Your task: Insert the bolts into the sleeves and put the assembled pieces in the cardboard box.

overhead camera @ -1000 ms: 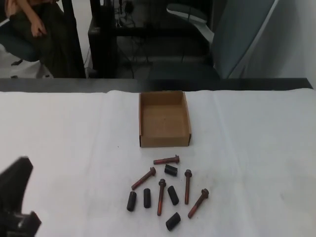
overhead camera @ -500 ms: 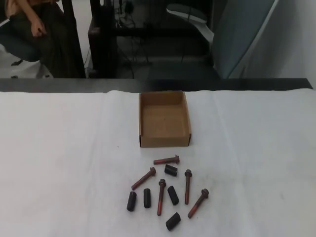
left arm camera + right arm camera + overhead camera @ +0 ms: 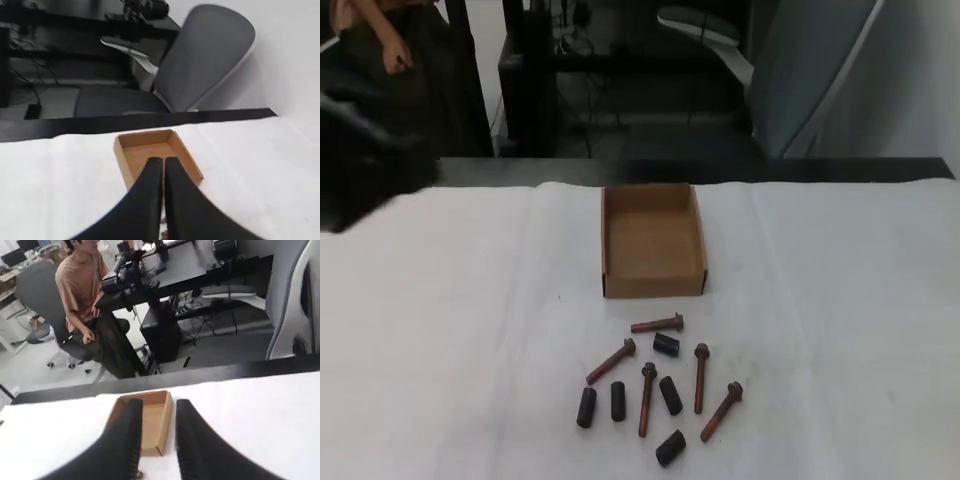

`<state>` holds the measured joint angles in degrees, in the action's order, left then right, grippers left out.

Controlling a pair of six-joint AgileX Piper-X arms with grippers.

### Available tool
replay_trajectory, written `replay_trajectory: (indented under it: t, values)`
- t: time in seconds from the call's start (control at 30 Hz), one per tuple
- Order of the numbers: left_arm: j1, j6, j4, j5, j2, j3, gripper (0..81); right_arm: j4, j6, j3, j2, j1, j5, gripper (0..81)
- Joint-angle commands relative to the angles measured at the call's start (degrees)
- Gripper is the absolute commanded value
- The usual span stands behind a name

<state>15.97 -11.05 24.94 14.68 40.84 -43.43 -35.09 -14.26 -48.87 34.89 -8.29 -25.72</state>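
The open cardboard box (image 3: 653, 240) sits mid-bench on the white cloth. In front of it lie several loose reddish bolts (image 3: 657, 324) and several short black sleeves (image 3: 666, 344), scattered together and all separate. A dark blurred part of an arm (image 3: 360, 150) hangs over the far left of the bench, well away from the parts. In the left wrist view my left gripper (image 3: 163, 160) is shut and empty, held in the air, with the box (image 3: 147, 151) beyond its tips. My right gripper (image 3: 158, 402) is open and empty, also raised, with the box (image 3: 152, 425) seen between its fingers.
The black far edge of the bench (image 3: 720, 170) runs behind the box. A grey office chair (image 3: 210, 60) and a dark desk stand past it. White cloth (image 3: 840, 330) spreads wide to both sides of the parts.
A dark arm part at the lower left corner a second ago left the high view, and a blurred arm now shows at the upper left. Box, bolts and sleeves have not moved.
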Motion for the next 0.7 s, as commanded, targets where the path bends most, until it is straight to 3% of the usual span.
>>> replay_trajectory:
  t: [0.0, 0.1, 0.17, 0.23, 0.43, 0.47, 0.57, 0.67]
  values:
    - [6.04, 1.42, 1.14, -2.13, 4.35, -2.11, 0.3, -4.2, 1.56, -2.83, 4.92, 4.0, 1.11, 23.2]
    - [13.38, 6.88, 2.29, -9.85, 9.36, -3.17, 16.9, -7.51, 2.65, -3.56, 10.18, 10.18, 7.87, 23.2]
    - [17.72, 8.06, 2.29, -15.33, 12.63, -3.2, 38.5, -9.52, 2.81, -3.67, 14.12, 15.05, 12.86, 23.4]
    - [20.47, 7.08, 2.29, -19.41, 15.36, -3.2, 54.9, -10.03, 2.36, -3.67, 18.05, 19.38, 15.97, 23.4]
    - [19.9, 1.54, 2.99, -22.36, 18.81, -3.2, 56.3, -7.4, -7.02, -3.67, 26.42, 26.97, 19.73, 25.9]
    - [19.38, 1.54, 3.57, -22.36, 19.16, -3.2, 56.3, -7.4, -7.68, -3.67, 27.43, 27.75, 20.25, 30.8]
    - [17.24, 2.08, 5.59, -22.36, 21.13, -3.2, 59.4, -7.17, -10.05, -3.67, 31.53, 30.55, 20.73, 70.0]
    - [15.91, 2.5, 5.97, -22.02, 23.94, -3.2, 70.0, -4.25, -14.38, -3.67, 36.46, 33.46, 21.01, 70.0]
